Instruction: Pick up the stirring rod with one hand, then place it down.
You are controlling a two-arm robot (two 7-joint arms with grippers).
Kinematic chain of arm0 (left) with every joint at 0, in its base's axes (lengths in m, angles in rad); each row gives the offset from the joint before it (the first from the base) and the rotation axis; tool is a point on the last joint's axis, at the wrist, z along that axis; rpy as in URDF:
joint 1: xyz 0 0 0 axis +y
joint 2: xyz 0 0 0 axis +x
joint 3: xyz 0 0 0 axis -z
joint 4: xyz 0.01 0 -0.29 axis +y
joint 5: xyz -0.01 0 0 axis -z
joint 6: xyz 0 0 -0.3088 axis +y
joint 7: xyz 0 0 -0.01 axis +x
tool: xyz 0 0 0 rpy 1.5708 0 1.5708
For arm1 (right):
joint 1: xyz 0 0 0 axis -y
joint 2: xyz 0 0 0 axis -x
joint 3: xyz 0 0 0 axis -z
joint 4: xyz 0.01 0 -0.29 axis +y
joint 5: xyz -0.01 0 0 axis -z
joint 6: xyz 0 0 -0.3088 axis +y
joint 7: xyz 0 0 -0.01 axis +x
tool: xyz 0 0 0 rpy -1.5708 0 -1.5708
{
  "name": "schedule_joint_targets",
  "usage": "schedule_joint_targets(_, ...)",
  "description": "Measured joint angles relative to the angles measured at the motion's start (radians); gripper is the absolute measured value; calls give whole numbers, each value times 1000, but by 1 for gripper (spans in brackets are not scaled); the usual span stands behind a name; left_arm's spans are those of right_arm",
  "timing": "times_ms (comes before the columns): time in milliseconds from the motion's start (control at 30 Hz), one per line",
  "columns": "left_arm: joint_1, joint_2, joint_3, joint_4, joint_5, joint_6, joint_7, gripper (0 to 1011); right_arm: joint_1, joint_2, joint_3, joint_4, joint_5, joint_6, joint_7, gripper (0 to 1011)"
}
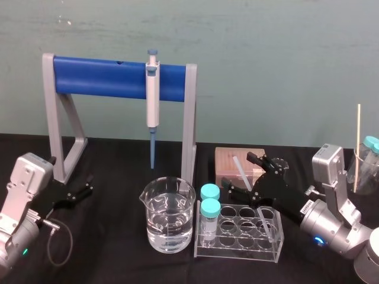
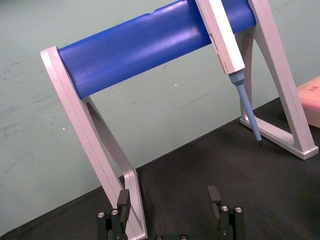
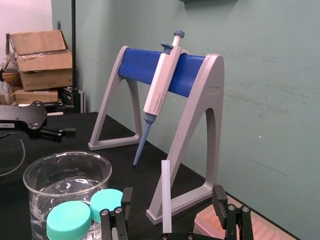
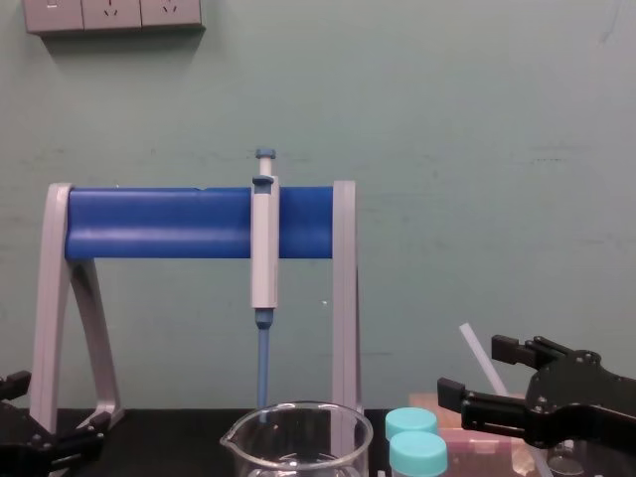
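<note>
The long, thin, translucent-white stirring rod (image 1: 239,167) stands propped in the clear plastic tube rack (image 1: 237,255). Its lower end appears to sit in a well at the rack's right end, and its top leans up and toward the robot's left, in front of the pale pink tip box (image 1: 226,171). The black, angular-fingered right gripper (image 1: 241,174) is level with the rod's upper part, its fingers spread wide with one on each side of the rod. In the right wrist view the rod (image 3: 166,197) rises about midway between the two black fingers (image 3: 218,196) and touches neither, so nothing is gripped. The rod's long axis runs steeply upward and crosses the closing line of the fingers, and the chest view shows the same straddle on the tilted rod (image 4: 475,350). The coming move looks like a plain squeeze, then a lift along the rod's lean to clear the rack. The right arm is by far the nearer. The black left gripper (image 1: 87,186) is parked well apart at the table's left, beside the foot of the grey pipette stand with the blue bar (image 1: 100,77), its fingers spread and holding nothing.
</note>
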Motion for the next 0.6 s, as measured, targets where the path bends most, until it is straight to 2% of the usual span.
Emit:
schedule_joint_targets(333,0,0,0,0,0,0,0,1000,0,1,-2,-1,0,-1,0,1003)
schedule_joint_targets(600,0,0,0,0,0,0,0,1000,1,1,-3,-1,1,-1,0,854)
